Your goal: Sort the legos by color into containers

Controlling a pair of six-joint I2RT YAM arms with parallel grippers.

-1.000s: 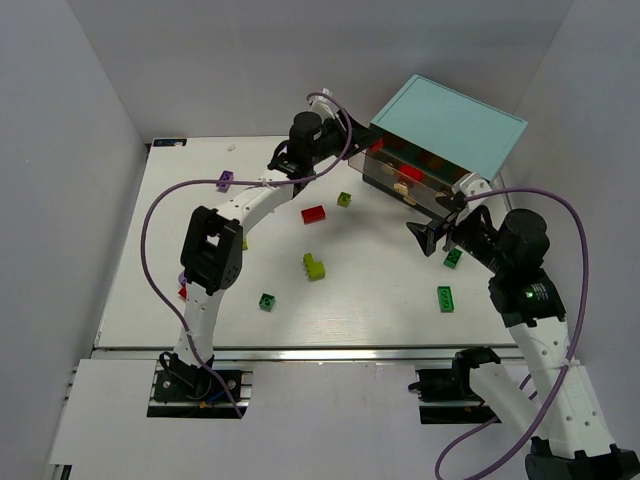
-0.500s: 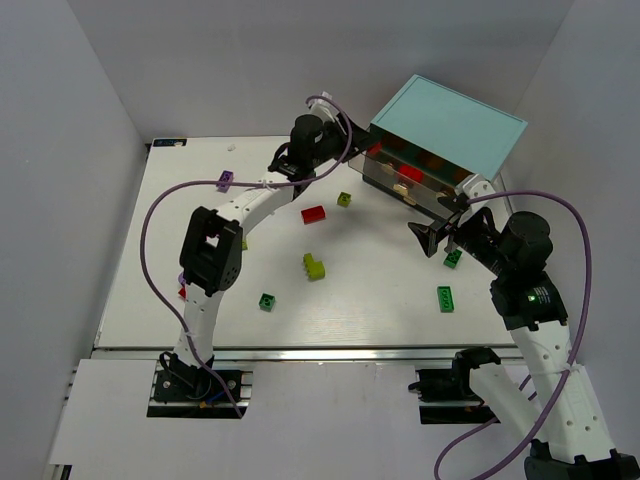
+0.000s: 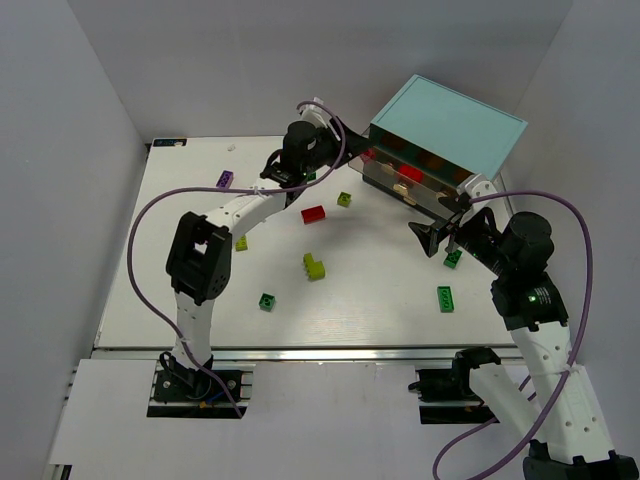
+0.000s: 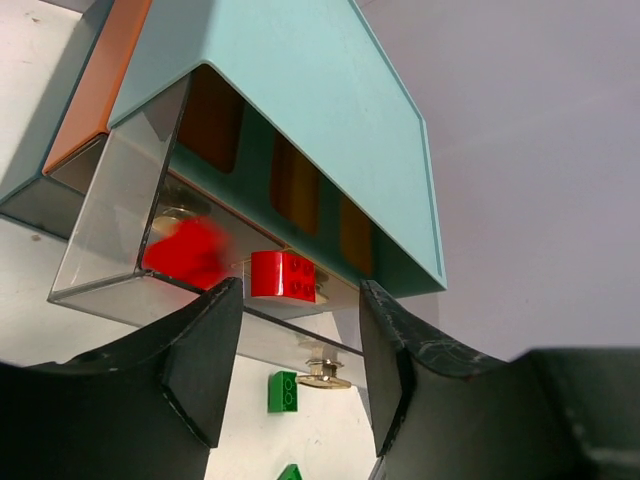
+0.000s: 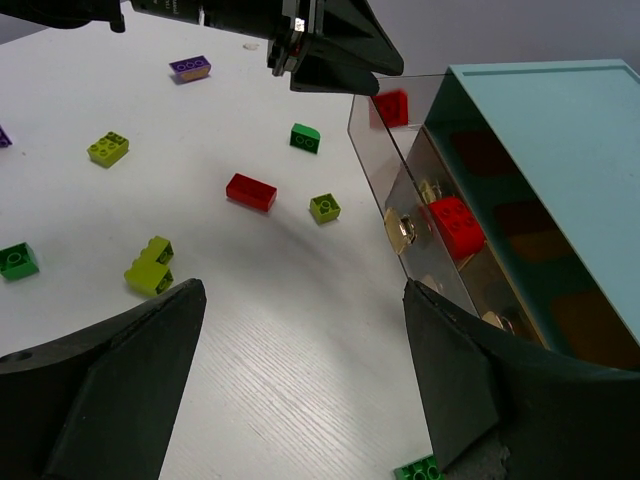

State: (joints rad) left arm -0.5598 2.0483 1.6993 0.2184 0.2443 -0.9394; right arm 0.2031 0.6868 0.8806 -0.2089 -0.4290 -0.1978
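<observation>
The cabinet [image 3: 450, 125] with a light-blue top stands at the back right, and one smoky drawer [image 3: 408, 185] is pulled out. My left gripper [image 3: 345, 150] is open and empty at the drawer's far end. In the left wrist view [image 4: 300, 290] a sharp red lego [image 4: 283, 275] and a blurred red lego [image 4: 185, 250] show inside the drawer [image 4: 110, 230]. My right gripper [image 3: 435, 235] is open and empty above the table [image 5: 302, 290], near a green lego [image 3: 453, 258]. Loose legos include red [image 3: 313, 213], lime [image 3: 316, 266] and purple [image 3: 225, 180].
More legos lie about: green ones [image 3: 267, 301] [image 3: 445, 298], small lime ones [image 3: 344, 199] [image 3: 241, 243], and a green one [image 5: 305, 137] under the left gripper [image 5: 330, 45]. White walls close the table [image 3: 150, 300] in on three sides.
The left arm has drawn back a little to the left from the cabinet. The right gripper has barely moved.
</observation>
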